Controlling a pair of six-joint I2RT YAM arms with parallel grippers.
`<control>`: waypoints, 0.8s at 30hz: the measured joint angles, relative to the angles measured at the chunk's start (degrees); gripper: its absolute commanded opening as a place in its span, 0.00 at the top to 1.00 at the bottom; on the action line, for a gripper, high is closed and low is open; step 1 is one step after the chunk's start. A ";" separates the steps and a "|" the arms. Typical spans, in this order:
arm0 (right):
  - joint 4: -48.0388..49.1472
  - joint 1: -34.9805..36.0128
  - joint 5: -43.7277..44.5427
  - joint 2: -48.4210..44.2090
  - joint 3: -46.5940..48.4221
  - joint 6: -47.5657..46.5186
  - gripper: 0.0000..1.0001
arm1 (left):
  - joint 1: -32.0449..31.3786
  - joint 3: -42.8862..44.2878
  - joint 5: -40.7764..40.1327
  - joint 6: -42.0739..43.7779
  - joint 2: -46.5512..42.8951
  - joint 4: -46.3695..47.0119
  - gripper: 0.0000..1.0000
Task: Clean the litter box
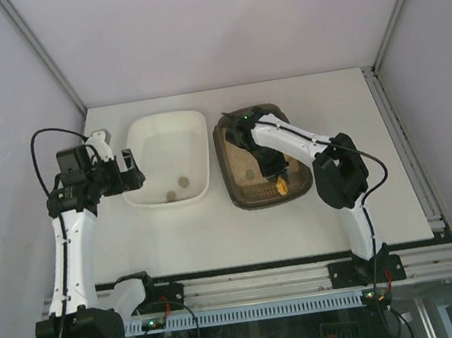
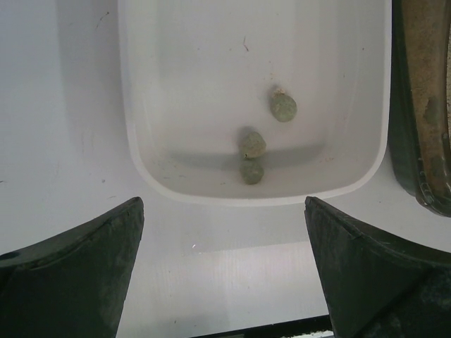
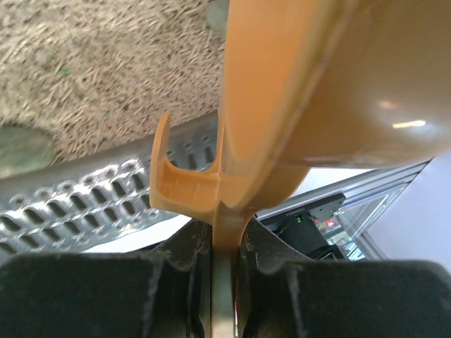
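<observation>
The dark brown litter box [image 1: 230, 135] with tan litter sits right of centre; its rim shows in the left wrist view [image 2: 423, 105]. My right gripper [image 1: 271, 165] hovers over its near half, shut on the orange handle [image 3: 317, 84] of a scoop [image 1: 280, 184]. A grey perforated strip runs along the box's near side, and a grey-green clump [image 3: 21, 144] sits just beyond the strip. My left gripper [image 1: 132, 170] is open and empty at the left rim of a white tray [image 1: 163, 135].
The white tray [image 2: 141, 141] holds three grey-green clumps [image 2: 252, 144]. Another clump [image 1: 249, 173] lies in the litter box. Enclosure walls stand left, right and behind. An aluminium rail [image 1: 266, 284] runs along the near table edge.
</observation>
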 measured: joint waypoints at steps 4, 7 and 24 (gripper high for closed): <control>-0.04 -2.75 0.50 0.85 0.02 -0.48 1.00 | -0.02 -0.46 -0.33 -0.11 -1.44 0.59 0.00; -0.04 -4.26 0.52 1.81 0.68 -1.07 1.00 | -0.02 -1.18 -0.39 -0.39 -1.62 1.22 0.00; -1.27 -8.76 -7.30 7.80 6.23 -3.65 1.00 | -0.02 -1.57 -1.01 -0.55 0.02 2.34 0.00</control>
